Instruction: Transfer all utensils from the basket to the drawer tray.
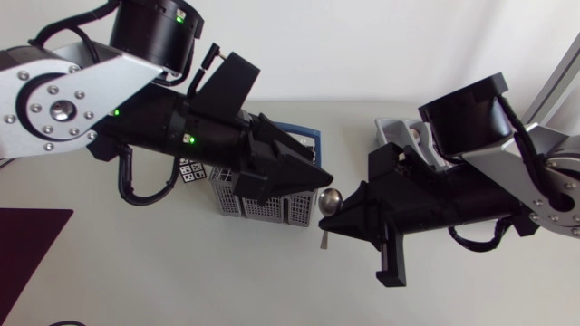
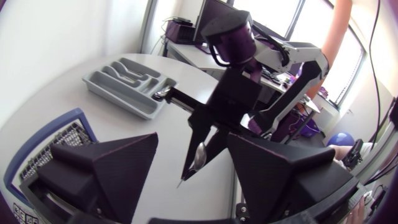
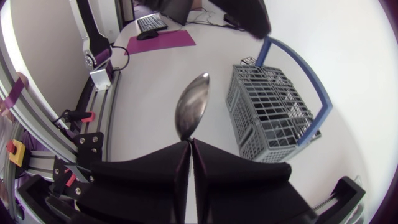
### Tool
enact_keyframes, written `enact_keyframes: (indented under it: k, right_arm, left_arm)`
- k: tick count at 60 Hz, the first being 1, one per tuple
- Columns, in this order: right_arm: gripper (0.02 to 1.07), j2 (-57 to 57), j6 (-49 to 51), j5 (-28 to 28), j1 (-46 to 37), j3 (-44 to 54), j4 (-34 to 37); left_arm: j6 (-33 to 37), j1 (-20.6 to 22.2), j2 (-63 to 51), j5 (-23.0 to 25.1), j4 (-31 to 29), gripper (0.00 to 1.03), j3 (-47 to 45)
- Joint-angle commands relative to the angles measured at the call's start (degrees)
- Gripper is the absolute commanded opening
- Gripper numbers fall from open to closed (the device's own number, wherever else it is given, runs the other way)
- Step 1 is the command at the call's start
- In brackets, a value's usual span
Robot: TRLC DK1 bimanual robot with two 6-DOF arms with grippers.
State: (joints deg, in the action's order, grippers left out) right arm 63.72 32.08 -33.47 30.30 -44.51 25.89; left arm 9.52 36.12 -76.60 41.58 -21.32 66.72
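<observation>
A metal spoon (image 1: 328, 201) hangs in the air just right of the grey wire basket (image 1: 263, 201), which has a blue handle. My right gripper (image 1: 343, 220) is shut on the spoon's handle. In the right wrist view the bowl (image 3: 191, 109) sticks out ahead of the closed fingertips (image 3: 189, 144), with the basket (image 3: 273, 112) off to one side. My left gripper (image 1: 324, 177) hovers over the basket's right end, close to the bowl but apart from it. Its fingers (image 2: 112, 168) stand apart with nothing held, and the spoon (image 2: 199, 155) shows beyond the gap. The grey drawer tray (image 2: 124, 84) lies farther back.
My right arm partly hides the drawer tray (image 1: 391, 134) at the back right. A dark purple mat (image 1: 27, 235) lies at the front left corner. A small patterned tag (image 1: 192, 170) sits beside the basket's left end. Bare white tabletop spreads along the front.
</observation>
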Motion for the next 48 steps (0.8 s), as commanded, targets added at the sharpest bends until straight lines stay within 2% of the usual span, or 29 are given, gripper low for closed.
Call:
enact_keyframes:
  k: [1,3,7,11,16,20,26,35,48]
  right_arm:
    - [0.08,0.52,2.38,2.18,-3.94,2.32,1.27]
    - [0.08,0.44,3.78,2.54,-6.66,2.59,1.97]
    - [0.07,0.44,7.39,4.56,-12.29,3.29,2.67]
    - [0.08,0.7,10.64,7.55,-17.47,3.91,2.41]
    - [0.07,1.14,15.03,13.61,-23.62,5.66,-1.1]
    - [0.07,2.11,18.2,16.34,-28.72,6.1,-3.13]
    - [0.07,5.62,23.74,23.81,-34.87,7.77,-10.95]
    - [0.08,13.97,30.33,28.11,-45.07,7.16,-20.88]
    - [0.08,28.91,36.74,34.44,-52.28,4.96,-35.82]
  left_arm:
    - [0.41,-1.58,0.75,-2.65,0.58,0.98,2.89]
    - [-0.11,-2.72,0.75,-3.44,0.58,0.98,3.24]
    - [-1.17,-5.44,-0.39,-8.62,0.14,0.98,4.65]
    - [-0.91,-7.82,-0.92,-10.56,-0.83,0.98,5.09]
    - [0.94,-9.31,-1.54,-16.18,-1.97,0.98,4.65]
    - [2.61,-10.54,-1.45,-17.41,-2.76,0.98,3.59]
    - [4.9,-11.77,-1.36,-20.66,-2.85,0.98,1.66]
    - [7.09,-13.88,-1.19,-21.63,-2.85,0.98,-0.98]
    - [8.94,-14.67,-1.27,-24.44,-2.67,0.98,-3.61]
